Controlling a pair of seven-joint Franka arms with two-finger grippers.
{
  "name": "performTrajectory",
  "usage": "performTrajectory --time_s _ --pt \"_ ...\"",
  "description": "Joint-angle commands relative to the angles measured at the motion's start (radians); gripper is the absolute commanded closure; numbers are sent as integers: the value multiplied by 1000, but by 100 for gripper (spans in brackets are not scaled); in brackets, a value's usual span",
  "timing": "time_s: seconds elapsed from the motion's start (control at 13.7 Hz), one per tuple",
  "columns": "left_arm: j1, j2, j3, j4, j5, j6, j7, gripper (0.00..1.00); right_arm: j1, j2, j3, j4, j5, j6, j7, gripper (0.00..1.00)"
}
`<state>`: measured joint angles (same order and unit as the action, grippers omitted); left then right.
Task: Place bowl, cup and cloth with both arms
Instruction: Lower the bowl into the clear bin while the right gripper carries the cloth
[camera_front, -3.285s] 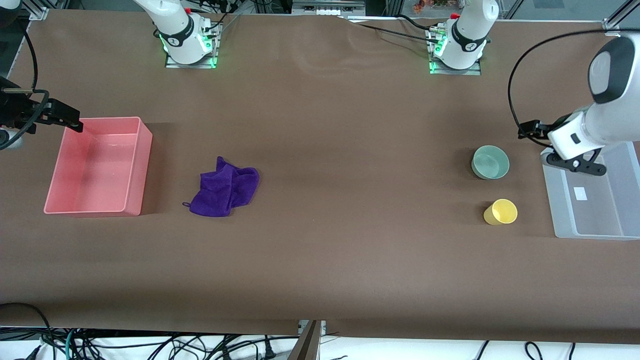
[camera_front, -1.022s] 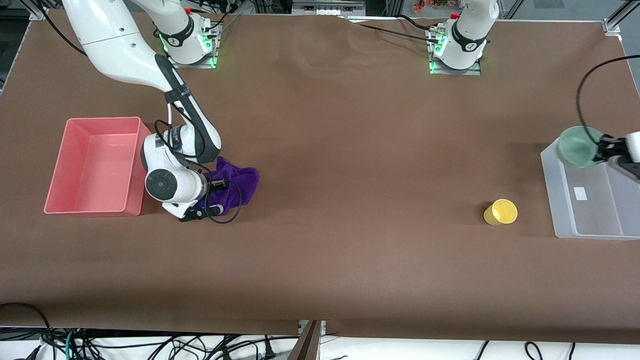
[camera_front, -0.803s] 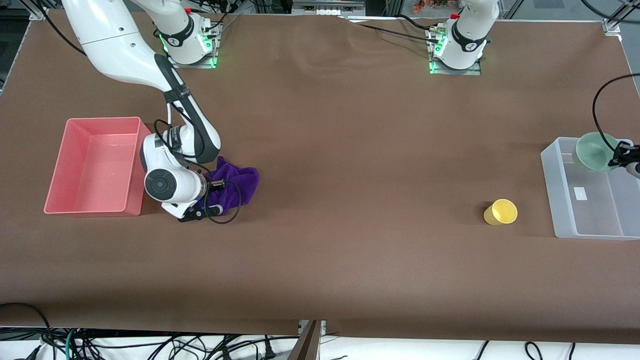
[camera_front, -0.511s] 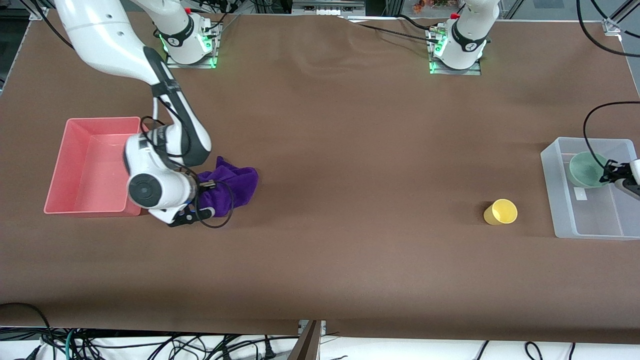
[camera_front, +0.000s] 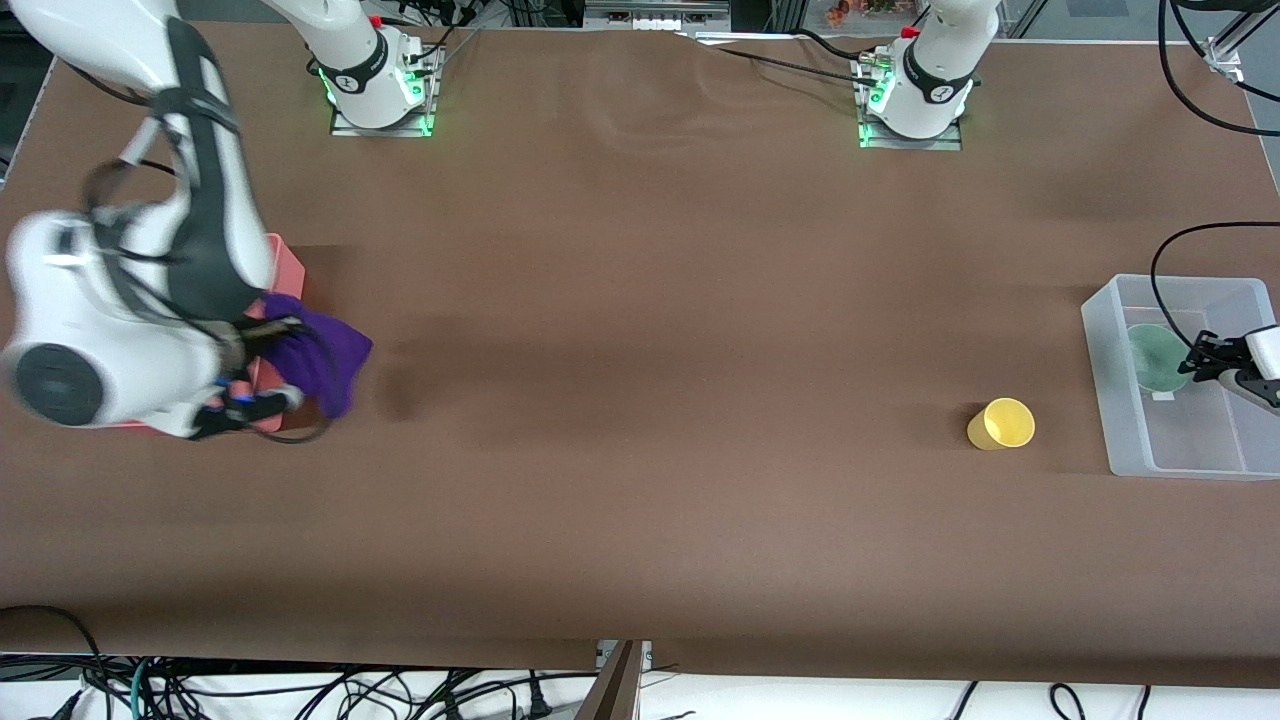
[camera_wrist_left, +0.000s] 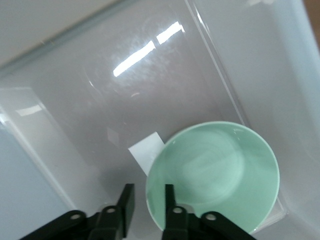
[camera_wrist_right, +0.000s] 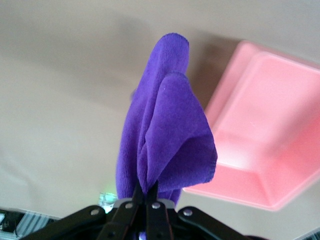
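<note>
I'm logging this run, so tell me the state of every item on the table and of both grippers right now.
bowl: upright in the clear bin, rim between the left gripper's parted fingers.
cloth: lifted, hanging from the shut right gripper beside the pink bin.
cup: on the table, untouched, standing upright with its mouth facing up.
pink bin: nothing visible inside.

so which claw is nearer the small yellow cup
Left. The left claw is over the clear plastic bin beside the yellow cup; the right claw is by the pink tray.
</note>
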<state>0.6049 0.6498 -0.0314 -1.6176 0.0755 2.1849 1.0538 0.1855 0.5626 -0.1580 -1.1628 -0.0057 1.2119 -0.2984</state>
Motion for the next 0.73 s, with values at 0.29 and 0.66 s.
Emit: performTrajectory --time_s 0.29,0.66 --pt "-95 -144 -132 123 -26 -339 -252 0 -5 16 -300 69 -59 -51 -454 100" --pt "-290 -66 -154 121 -28 -263 -621 0 -29 22 -307 -154 -54 102 -458 100"
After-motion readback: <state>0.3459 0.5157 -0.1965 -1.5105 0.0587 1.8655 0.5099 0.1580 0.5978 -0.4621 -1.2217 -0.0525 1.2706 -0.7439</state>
